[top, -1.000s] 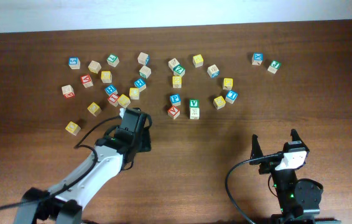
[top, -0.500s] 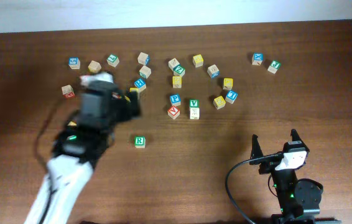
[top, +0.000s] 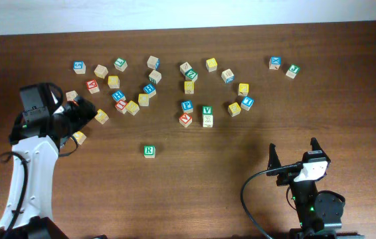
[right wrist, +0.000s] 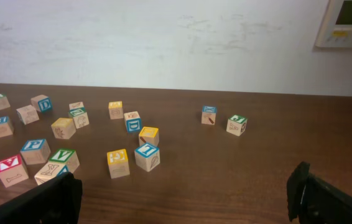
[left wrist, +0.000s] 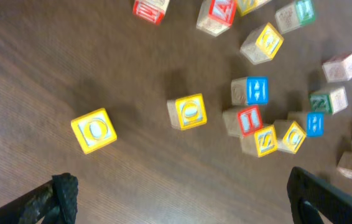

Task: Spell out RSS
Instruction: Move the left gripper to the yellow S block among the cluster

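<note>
The green-bordered R cube lies alone on the bare wood in front of the scattered cubes, with nothing touching it. My left gripper stands open and empty at the left of the table, well left of the R cube. It hovers beside two yellow cubes. Further right in the left wrist view, a yellow cube shows what looks like an S. My right gripper rests open and empty near the front right.
Several letter cubes in blue, red, green and yellow are spread across the back of the table. They include a green V cube and a pair at the far right. A white wall runs behind the table.
My left gripper let go of the R cube, opened wide and swung left and back to the left cluster. The R cube stayed where it was set down. The right arm has not moved.
</note>
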`<state>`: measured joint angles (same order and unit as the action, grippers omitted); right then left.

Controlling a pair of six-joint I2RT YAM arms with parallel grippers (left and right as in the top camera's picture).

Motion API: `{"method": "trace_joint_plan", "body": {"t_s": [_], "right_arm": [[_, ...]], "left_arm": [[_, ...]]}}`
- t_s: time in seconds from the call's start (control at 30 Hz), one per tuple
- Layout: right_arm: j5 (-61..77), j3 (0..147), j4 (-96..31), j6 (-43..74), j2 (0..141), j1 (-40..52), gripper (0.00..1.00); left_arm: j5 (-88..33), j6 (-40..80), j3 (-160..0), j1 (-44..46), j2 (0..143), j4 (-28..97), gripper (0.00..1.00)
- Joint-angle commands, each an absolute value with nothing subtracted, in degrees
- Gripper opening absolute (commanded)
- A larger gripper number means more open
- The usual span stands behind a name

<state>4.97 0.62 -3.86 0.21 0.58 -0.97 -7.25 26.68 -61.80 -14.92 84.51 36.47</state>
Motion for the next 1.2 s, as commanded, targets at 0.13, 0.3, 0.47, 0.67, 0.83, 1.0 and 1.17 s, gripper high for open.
{"method": "trace_joint_plan", "body": {"t_s": [0.13, 0.3, 0.47, 0.67, 0.83, 1.0, 1.17], "right_arm": [[4.89, 0.32, -4.14, 0.27, 0.21, -1.15, 0.98], [4.89, 0.32, -4.14, 0.27, 0.21, -1.15, 0.98], [4.89, 0.32, -4.14, 0.27, 0.21, -1.15, 0.98], [4.89, 0.32, -4.14, 0.27, 0.21, -1.15, 0.98], [4.89, 0.32, -4.14, 0.27, 0.21, -1.15, 0.98], [4.89, 0.32, -4.14, 0.27, 0.21, -1.15, 0.98], [4.89, 0.32, -4.14, 0.27, 0.21, -1.15, 0.98]], "left_arm": [[-12.95, 20.88, -62.06, -1.45, 84.44, 39.48, 0.99], [-4.23, 17.04, -81.65, 5.54, 90.26, 55.35, 0.99], [1.83, 16.21, -88.95, 5.48, 100.05, 62.70, 0.99], [7.99, 20.27, -88.01, 4.82, 106.43, 61.47, 0.95], [-15.62, 16.38, -88.01, 7.81, 109.73, 53.82, 0.87], [-9.93, 19.51, -88.01, 18.87, 109.95, 47.70, 0.84], [13.02, 20.49, -88.01, 21.26, 110.04, 39.94, 0.87]]}}
